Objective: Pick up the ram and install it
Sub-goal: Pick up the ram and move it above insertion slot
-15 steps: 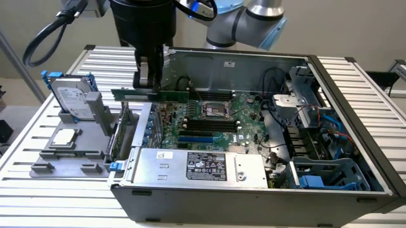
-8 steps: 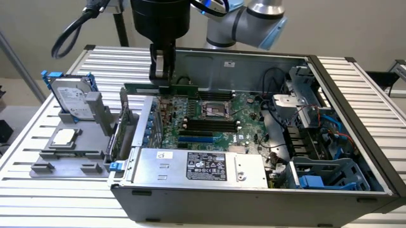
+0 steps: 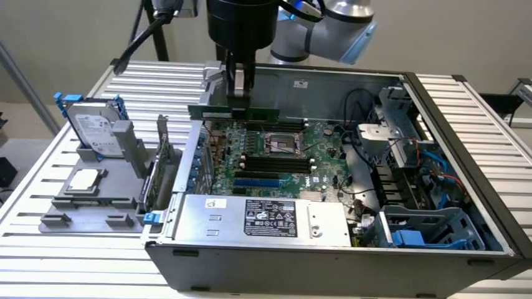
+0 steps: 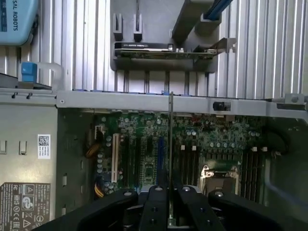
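1. Exterior view's left: a grey fixture (image 3: 87,208) sits on the slatted table (image 3: 50,255).
   - An upright hard drive (image 3: 93,129) stands in it. The drive has a white label; its print is not legible.
   - A square processor (image 3: 83,180) lies flat on the fixture.
   - An expansion card (image 3: 158,163) stands on edge just beside the wall of the open case (image 3: 332,268).
2. Centre: the gripper (image 3: 238,101) is closed on the upper edge of the ram (image 3: 212,113).
   - The ram hangs level above the far part of the motherboard (image 3: 278,182). It is not seated in the black memory slots (image 3: 275,163).
   - In the wrist view the ram (image 4: 171,134) appears edge-on as a thin line clamped between the fingers (image 4: 156,207), running parallel to the slots below.
3. Near edge of the case: the power supply (image 3: 258,218) carries a black rating label with certification marks. Its text is too small to read.
4. Wrist view: a blue cap (image 4: 14,19) shows the cut-off lettering "SAL ROBOTS".
5. Exterior view's right: loose cables (image 3: 365,134) and a grey drive cage (image 3: 428,232) occupy that end of the case, well apart from the ram.
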`<state>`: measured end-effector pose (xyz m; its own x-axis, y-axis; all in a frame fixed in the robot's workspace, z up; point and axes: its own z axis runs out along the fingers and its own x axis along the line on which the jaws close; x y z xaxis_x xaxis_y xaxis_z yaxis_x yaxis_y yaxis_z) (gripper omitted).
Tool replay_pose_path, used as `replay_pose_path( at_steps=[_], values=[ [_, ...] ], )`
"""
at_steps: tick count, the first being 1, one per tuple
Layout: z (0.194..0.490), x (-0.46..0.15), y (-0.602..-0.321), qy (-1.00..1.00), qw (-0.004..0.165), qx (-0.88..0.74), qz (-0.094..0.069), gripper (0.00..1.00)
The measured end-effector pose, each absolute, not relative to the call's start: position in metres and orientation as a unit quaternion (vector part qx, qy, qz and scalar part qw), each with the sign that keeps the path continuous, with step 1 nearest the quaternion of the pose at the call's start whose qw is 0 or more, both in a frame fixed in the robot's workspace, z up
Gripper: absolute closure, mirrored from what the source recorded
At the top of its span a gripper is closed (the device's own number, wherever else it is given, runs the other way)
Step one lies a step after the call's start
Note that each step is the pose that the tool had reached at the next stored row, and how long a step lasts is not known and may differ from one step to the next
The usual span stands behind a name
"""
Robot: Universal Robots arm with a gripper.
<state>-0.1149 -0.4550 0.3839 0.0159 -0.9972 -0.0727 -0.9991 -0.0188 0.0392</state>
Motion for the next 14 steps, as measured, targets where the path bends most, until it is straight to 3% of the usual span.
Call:
replay_pose_path(
  at_steps=[14],
  values=[
    [0.368, -0.064, -0.43, 0.701, 0.011, -0.712, 0.04, 0.86]
  ],
)
